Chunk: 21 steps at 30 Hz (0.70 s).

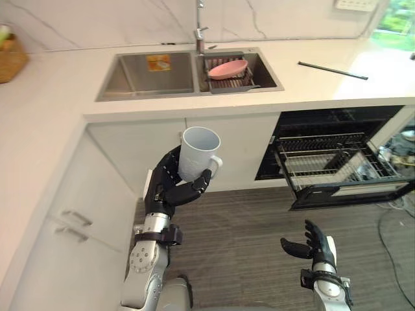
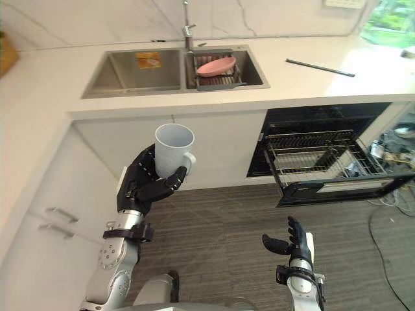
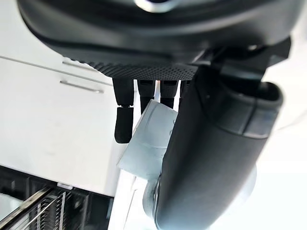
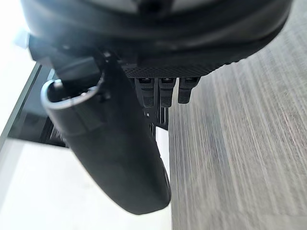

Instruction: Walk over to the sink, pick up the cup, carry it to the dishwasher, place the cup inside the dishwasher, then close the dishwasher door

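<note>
A pale blue-white cup (image 1: 198,153) stands upright in my left hand (image 1: 170,188), whose fingers and thumb curl round its lower body, in front of the white cabinet below the sink (image 1: 130,74). In the left wrist view the cup (image 3: 148,139) sits between fingers and thumb. The dishwasher (image 1: 337,162) is to the right under the counter, its door (image 1: 350,193) down and its wire rack (image 1: 327,161) pulled out. My right hand (image 1: 319,246) hangs low over the floor, fingers relaxed, holding nothing.
A pink plate (image 1: 227,69) lies on a rack in the sink's right basin, by the tap (image 1: 200,29). A dark rod (image 1: 332,70) lies on the counter at right. White cabinet doors stand to my left. Grey wood floor (image 1: 246,240) stretches toward the dishwasher.
</note>
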Tool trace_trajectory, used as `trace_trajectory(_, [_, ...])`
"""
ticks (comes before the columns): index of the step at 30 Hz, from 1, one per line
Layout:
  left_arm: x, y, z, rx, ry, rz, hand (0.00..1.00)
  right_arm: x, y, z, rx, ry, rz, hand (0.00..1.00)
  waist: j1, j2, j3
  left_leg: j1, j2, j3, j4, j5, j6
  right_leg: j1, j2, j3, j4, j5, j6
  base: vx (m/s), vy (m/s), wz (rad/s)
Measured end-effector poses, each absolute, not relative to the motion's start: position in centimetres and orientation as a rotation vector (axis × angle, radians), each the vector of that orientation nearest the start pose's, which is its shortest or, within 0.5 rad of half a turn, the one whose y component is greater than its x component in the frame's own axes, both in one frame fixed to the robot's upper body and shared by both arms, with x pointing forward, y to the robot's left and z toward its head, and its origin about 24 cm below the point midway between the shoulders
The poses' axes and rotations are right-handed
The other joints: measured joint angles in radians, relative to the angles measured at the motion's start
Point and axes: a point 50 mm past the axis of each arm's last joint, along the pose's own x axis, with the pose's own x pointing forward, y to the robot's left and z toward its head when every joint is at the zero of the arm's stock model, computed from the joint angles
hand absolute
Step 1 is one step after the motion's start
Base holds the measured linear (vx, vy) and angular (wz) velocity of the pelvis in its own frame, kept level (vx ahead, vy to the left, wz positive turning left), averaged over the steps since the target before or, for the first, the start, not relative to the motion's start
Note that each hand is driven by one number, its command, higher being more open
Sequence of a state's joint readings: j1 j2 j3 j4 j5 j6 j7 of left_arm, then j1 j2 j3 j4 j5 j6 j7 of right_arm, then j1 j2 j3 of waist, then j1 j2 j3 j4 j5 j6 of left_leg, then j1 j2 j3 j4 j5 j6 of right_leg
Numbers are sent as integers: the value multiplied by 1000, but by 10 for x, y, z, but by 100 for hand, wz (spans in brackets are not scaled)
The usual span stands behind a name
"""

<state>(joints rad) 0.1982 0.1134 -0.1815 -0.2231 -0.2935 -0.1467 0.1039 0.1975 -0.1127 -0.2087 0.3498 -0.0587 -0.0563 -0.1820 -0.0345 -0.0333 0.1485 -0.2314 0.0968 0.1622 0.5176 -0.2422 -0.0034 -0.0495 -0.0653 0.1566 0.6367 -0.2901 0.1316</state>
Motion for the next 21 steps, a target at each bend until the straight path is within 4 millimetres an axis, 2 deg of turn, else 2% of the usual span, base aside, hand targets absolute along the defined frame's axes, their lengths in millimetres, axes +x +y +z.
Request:
trace_trajectory(1, [212, 142, 59, -220, -127, -33, 30, 174, -243, -57, -185, 442, -428, 90, -8, -6, 2, 29, -4, 21, -8, -15, 10, -40, -21, -23, 86, 25, 35, 365, 276, -100])
trace_trajectory(2, [212, 141, 57, -206, -113, -46, 30, 181, -239, -50, -174, 405, -423, 90, -21, -9, 2, 95, -5, 58, -31, -39, 22, -92, -56, -79, 196, 17, 20, 351, 216, -83])
trace_trajectory(3, [212, 139, 58, -212, -114, -55, 30, 186, -235, -44, -174, 370, -411, 90, -24, -7, 1, 162, -3, 90, -72, -52, 25, -130, -63, -133, 242, -3, -15, 417, 241, -74])
trace_trajectory(4, [212, 137, 59, -216, -120, -57, 30, 189, -233, -40, -173, 352, -403, 90, -28, -5, -1, 187, -1, 99, -96, -54, 25, -150, -60, -157, 244, -12, -31, 405, 148, -63])
trace_trajectory(5, [214, 137, 65, -218, -149, -66, 30, 198, -228, -29, -153, 284, -394, 90, -34, -6, -3, 240, 5, 130, -153, -54, 23, -210, -56, -232, 202, -31, -62, 336, 89, -45])
trace_trajectory(6, [215, 137, 66, -218, -158, -65, 30, 202, -227, -24, -138, 252, -393, 90, -33, -5, -3, 256, 7, 143, -173, -54, 21, -232, -56, -269, 159, -33, -69, 339, 72, -65])
trace_trajectory(7, [216, 139, 68, -216, -168, -58, 30, 214, -223, -14, -120, 195, -379, 90, -35, -5, -3, 292, 13, 177, -208, -55, 13, -260, -56, -361, 33, -19, -96, 302, 36, -59])
trace_trajectory(8, [217, 142, 68, -213, -171, -48, 30, 219, -221, -9, -115, 170, -371, 90, -35, -4, -3, 307, 16, 193, -222, -57, 8, -271, -54, -412, -38, -4, -117, 401, 21, -73])
trace_trajectory(9, [218, 146, 68, -207, -173, -32, 30, 228, -218, -1, -110, 130, -358, 90, -35, -4, -2, 340, 22, 217, -236, -69, -13, -277, -29, -492, -183, 57, -151, 423, 5, -56])
trace_trajectory(10, [218, 148, 68, -204, -172, -21, 30, 230, -216, 4, -111, 107, -347, 90, -36, -9, -5, 363, 21, 225, -237, -87, -38, -267, -2, -515, -295, 159, -178, 470, -31, -34])
trace_trajectory(11, [219, 148, 64, -209, -159, -15, 30, 228, -218, 10, -126, 76, -345, 90, -48, 19, -4, 397, 36, 210, -233, -122, -67, -229, 32, -504, -341, 289, -224, 404, -19, -21])
trace_trajectory(12, [218, 146, 61, -224, -146, -7, 30, 229, -219, 13, -134, 65, -341, 90, -44, 49, -13, 400, 62, 203, -228, -126, -69, -224, 59, -506, -344, 292, -225, 574, -31, -28])
trace_trajectory(14, [224, 142, 58, -238, -137, -7, 30, 230, -221, 23, -128, 20, -338, 90, -40, 75, -11, 380, 94, 181, -121, -115, -79, -203, 86, -488, -337, 243, -233, 471, -55, -32])
trace_trajectory(16, [226, 137, 51, -249, -104, -11, 30, 224, -223, 26, -123, 10, -346, 90, -49, 81, -6, 298, 147, 132, 178, -10, -77, -98, 108, -476, -394, 220, -231, 423, -71, -19])
trace_trajectory(17, [223, 135, 46, -261, -82, -10, 30, 219, -221, 31, -114, -16, -344, 90, -33, 88, -2, 242, 184, 100, 382, 33, -86, 7, 130, -441, -464, 221, -230, 363, -25, -37])
trace_trajectory(18, [222, 134, 45, -264, -81, -11, 30, 218, -221, 32, -113, -25, -343, 90, -31, 89, -2, 231, 189, 92, 410, 27, -88, 21, 132, -434, -473, 221, -230, 328, 28, -59])
trace_trajectory(19, [220, 132, 44, -266, -79, -19, 30, 218, -217, 38, -102, -63, -331, 90, -22, 91, -3, 168, 188, 64, 476, -8, -80, 65, 135, -405, -503, 221, -230, 289, 50, -61])
trace_trajectory(21, [220, 131, 45, -258, -82, -33, 30, 220, -212, 47, -86, -117, -307, 90, -5, 90, -3, 84, 168, 20, 431, -61, -73, 90, 131, -359, -522, 222, -229, 264, 87, -76])
